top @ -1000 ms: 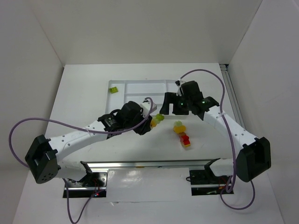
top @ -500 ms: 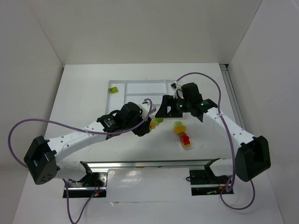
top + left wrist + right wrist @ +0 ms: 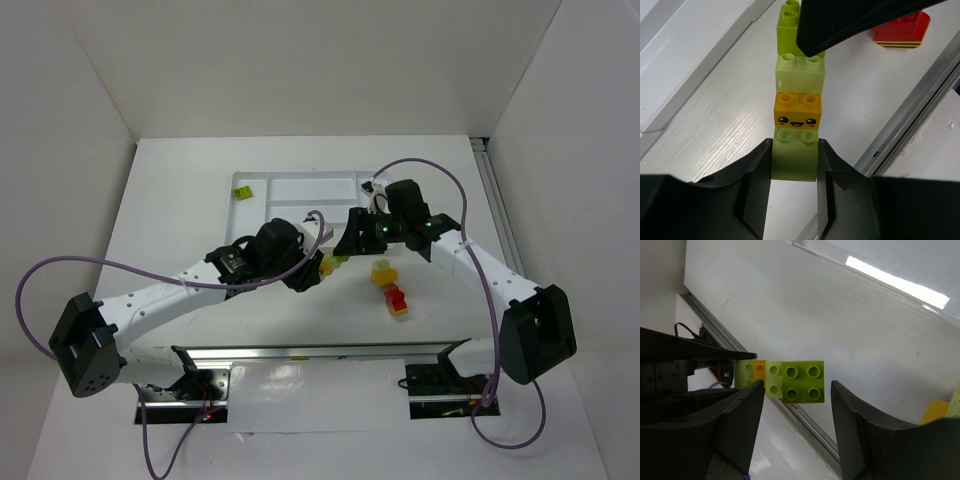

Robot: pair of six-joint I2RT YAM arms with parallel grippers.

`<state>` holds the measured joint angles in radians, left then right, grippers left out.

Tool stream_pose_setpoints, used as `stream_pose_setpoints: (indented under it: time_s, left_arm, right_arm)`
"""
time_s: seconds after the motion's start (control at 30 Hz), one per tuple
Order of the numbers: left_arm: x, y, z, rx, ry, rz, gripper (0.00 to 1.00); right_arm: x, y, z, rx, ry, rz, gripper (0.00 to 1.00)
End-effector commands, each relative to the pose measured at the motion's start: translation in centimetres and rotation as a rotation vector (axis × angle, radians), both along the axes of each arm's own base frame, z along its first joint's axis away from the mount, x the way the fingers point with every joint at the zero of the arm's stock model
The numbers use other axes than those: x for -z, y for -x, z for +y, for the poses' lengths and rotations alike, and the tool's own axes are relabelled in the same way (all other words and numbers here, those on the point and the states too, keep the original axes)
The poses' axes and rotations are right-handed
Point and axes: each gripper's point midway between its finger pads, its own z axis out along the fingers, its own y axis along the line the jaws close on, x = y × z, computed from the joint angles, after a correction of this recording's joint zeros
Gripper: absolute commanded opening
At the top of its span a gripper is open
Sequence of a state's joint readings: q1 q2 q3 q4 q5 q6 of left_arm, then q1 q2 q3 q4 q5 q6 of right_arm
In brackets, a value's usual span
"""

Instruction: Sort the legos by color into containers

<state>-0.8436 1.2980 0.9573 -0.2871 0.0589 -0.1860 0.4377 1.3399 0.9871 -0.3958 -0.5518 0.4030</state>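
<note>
LEGO SORTING, MID-HANDOVER: Closest to the arms' bases, a short row of loose legos (image 3: 391, 288) lies on the white table (image 3: 180, 210), right of centre. A yellow brick sits nearest, then a red brick (image 3: 900, 30) with a striped side, then a yellow-orange and a pale green piece.

Just beyond them, the left gripper (image 3: 794, 152) is clamped on the base brick (image 3: 794, 167), lime green, of a four-brick stack (image 3: 333, 262). Its two fingers press against the brick's sides. The stack points away from that gripper: next to the base comes a yellow-orange smiley brick (image 3: 797, 107), then a pale green brick (image 3: 800, 72), then a lime green end brick (image 3: 802, 382).

The right gripper (image 3: 797, 390) meets the stack from the far side. It is spread, with one finger on either side of the end brick and a sliver of gap showing. Neither finger touches the brick yet.

The stack and both grippers sit just in front of the near edge of the white tray (image 3: 300, 182). A single lime brick (image 3: 242, 192) lies in the tray's far left corner compartment.
</note>
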Motion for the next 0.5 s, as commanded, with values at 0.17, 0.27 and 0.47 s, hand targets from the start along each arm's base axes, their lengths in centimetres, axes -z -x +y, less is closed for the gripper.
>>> stream_pose_setpoints:
  time_s: [0.17, 0.27, 0.47]
  left_arm:
    - [-2.0, -0.1, -0.6, 0.024, 0.049, -0.042, 0.0]
    - [-2.3, -0.1, -0.5, 0.024, 0.056, -0.049, 0.0]
    - [-2.5, -0.2, -0.4, 0.017, 0.051, -0.052, 0.0]
  right_arm:
    - [0.4, -1.2, 0.6, -0.02, -0.018, -0.031, 0.52]
    - [0.6, -1.0, 0.5, -0.025, -0.011, -0.029, 0.52]
    - [0.8, -1.2, -0.1, 0.005, 0.018, -0.034, 0.28]
